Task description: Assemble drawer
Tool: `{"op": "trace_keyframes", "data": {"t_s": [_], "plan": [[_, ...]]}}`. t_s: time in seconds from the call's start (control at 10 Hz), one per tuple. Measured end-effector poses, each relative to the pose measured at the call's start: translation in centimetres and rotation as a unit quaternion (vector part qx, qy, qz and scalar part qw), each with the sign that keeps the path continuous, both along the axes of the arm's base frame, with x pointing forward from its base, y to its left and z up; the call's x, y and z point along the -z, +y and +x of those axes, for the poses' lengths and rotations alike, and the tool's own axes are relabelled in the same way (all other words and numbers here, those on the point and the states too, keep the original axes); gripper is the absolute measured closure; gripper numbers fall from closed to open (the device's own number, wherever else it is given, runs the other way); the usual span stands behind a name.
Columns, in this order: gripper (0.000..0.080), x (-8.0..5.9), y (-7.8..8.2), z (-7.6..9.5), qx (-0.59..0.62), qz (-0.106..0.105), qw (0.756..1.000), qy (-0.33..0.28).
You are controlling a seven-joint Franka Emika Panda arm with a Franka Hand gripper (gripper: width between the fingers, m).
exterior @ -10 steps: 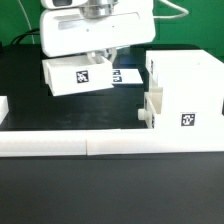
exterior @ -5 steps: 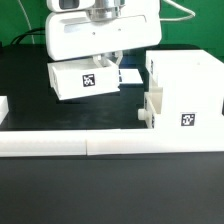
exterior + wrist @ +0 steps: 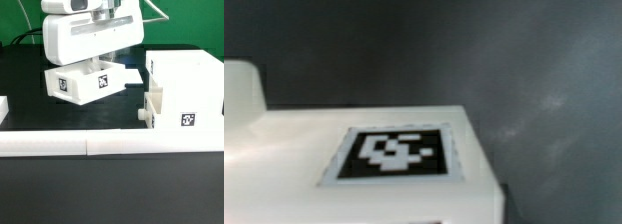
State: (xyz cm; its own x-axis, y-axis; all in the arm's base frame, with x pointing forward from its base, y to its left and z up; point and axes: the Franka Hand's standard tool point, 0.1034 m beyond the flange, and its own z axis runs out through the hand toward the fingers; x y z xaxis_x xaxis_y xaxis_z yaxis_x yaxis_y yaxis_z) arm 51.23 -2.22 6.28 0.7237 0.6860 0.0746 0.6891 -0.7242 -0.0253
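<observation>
My gripper [image 3: 101, 62] hangs under its big white body and is shut on a small white drawer tray [image 3: 85, 83]. It holds the tray tilted just above the black table, left of the shell. Two tagged faces of the tray show. The tall white drawer shell [image 3: 186, 92] stands at the exterior view's right, with a tag on its front and a smaller white part [image 3: 149, 109] at its left side. In the wrist view the tray's white side with a black-and-white tag [image 3: 397, 153] fills the lower part. My fingertips are hidden there.
Long low white bars [image 3: 100, 145] lie across the front of the black table. A white piece [image 3: 3, 106] sits at the far left edge. A bit of the marker board [image 3: 133, 76] shows behind the tray.
The gripper has turned with the tray. The tray now shows two tagged faces instead of one.
</observation>
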Motion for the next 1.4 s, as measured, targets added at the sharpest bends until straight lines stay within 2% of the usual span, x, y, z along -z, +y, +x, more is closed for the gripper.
{"op": "trace_keyframes", "data": {"t_s": [0.3,0.8,1.0,1.1,1.4], "plan": [[0.0758,0.5,0.0,0.8,-0.147,-0.015,0.989,0.006],[0.0758,0.6,-0.5,0.7,-0.294,-0.023,0.955,0.002],[0.0758,0.5,-0.6,1.2,-0.384,-0.032,0.923,0.012],[0.0758,0.4,-0.5,1.8,-0.405,-0.037,0.914,0.013],[0.0758,0.3,-0.3,2.3,-0.404,-0.038,0.914,0.010]]}}
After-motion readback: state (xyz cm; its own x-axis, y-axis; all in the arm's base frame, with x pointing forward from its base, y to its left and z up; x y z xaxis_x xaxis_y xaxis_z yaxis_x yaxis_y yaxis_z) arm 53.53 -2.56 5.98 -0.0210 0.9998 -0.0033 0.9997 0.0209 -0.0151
